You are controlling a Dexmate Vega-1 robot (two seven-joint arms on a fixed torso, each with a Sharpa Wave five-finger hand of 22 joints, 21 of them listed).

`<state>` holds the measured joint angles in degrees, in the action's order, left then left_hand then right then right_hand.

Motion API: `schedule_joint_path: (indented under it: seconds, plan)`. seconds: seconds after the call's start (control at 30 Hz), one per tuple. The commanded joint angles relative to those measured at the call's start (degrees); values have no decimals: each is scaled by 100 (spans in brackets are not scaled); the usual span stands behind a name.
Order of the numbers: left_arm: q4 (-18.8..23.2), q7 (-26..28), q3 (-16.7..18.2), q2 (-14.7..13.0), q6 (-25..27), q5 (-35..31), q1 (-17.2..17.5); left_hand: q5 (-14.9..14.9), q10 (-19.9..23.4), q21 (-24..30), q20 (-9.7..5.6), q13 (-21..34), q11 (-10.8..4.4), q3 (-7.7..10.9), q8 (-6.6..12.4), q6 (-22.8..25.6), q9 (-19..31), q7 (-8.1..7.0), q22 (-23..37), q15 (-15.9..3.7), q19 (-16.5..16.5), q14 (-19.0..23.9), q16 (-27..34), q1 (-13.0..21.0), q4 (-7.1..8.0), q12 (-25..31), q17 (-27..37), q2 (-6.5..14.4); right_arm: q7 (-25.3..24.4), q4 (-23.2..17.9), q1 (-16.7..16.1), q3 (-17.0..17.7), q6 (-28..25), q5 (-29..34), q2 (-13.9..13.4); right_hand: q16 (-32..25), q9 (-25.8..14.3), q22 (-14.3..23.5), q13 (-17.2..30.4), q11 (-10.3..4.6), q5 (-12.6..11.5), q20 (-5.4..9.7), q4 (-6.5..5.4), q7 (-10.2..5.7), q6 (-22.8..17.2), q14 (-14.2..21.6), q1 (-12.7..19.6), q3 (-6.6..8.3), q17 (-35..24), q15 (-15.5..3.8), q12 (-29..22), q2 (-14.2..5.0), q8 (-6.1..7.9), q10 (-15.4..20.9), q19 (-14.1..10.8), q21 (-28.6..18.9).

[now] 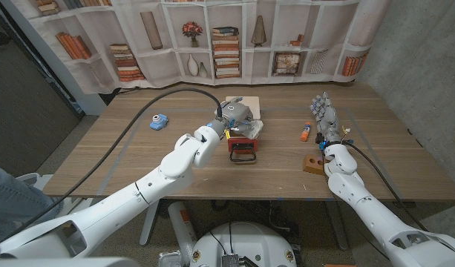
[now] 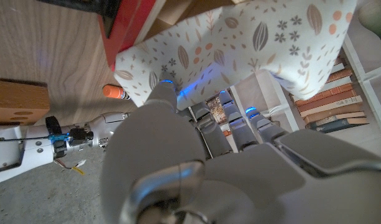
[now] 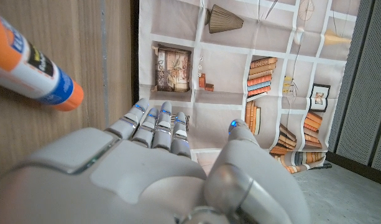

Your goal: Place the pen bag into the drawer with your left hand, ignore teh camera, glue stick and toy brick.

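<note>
1. Left hand (image 1: 226, 119) is clamped on the pen bag (image 1: 240, 111), fingers (image 2: 162, 93) pressed into the fabric from below in the left wrist view. Bag is off the table, held over the red drawer (image 1: 243, 147), at its back end.
2. Bag (image 2: 252, 40) looks soft and light: patterned cloth, sagging and folding round the fingers. Not fragile, and I'd judge it not slippery either, but floppy, so a grip across the middle of the body beats a corner pinch (a corner would let it droop and catch the drawer rim).
3. Left arm reaches diagonally in from the near left corner, forearm stretched long, wrist above the drawer. Next step is probably lower and let go.
4. Right hand (image 1: 323, 113) holds nothing, fingers (image 3: 154, 124) straight and a bit apart, parked at the table's right side.
5. Ignore items: glue stick (image 1: 305, 133) just beside the right hand, wooden brick (image 1: 312, 162) near the right wrist, blue toy camera (image 1: 159, 122) well off to the left.
</note>
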<state>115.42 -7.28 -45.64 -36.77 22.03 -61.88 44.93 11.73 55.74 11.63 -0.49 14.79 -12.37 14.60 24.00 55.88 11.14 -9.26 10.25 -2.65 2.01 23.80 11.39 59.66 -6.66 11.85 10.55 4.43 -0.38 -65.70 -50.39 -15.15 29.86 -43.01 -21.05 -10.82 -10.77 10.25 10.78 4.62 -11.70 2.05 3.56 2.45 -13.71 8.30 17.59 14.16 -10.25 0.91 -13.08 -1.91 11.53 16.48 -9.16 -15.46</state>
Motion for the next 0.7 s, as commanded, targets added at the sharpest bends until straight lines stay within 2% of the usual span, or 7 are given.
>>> schedule_joint_path:
  seconds: [0.03,0.7]
  plan:
    - [-242,-62,-71,103,301,-260,-34,32,34,-8,19,11,5,38,34,42,4,-59,16,-823,-11,44,-25,53,21,-6,11,-23,-33,-5,-20,20,-57,-11,-31,4,-16,21,26,9,-14,14,27,-1,-62,55,6,4,-28,11,6,-26,-23,29,-61,8]
    - [-565,-209,-229,258,282,72,-237,31,-26,-26,7,-7,12,19,21,4,-9,-69,17,-804,-83,-10,-34,14,47,-40,19,-46,48,300,161,-7,-74,-17,29,4,-16,21,26,9,-15,13,31,-2,-55,55,2,1,-28,14,8,-29,-27,30,-61,27]
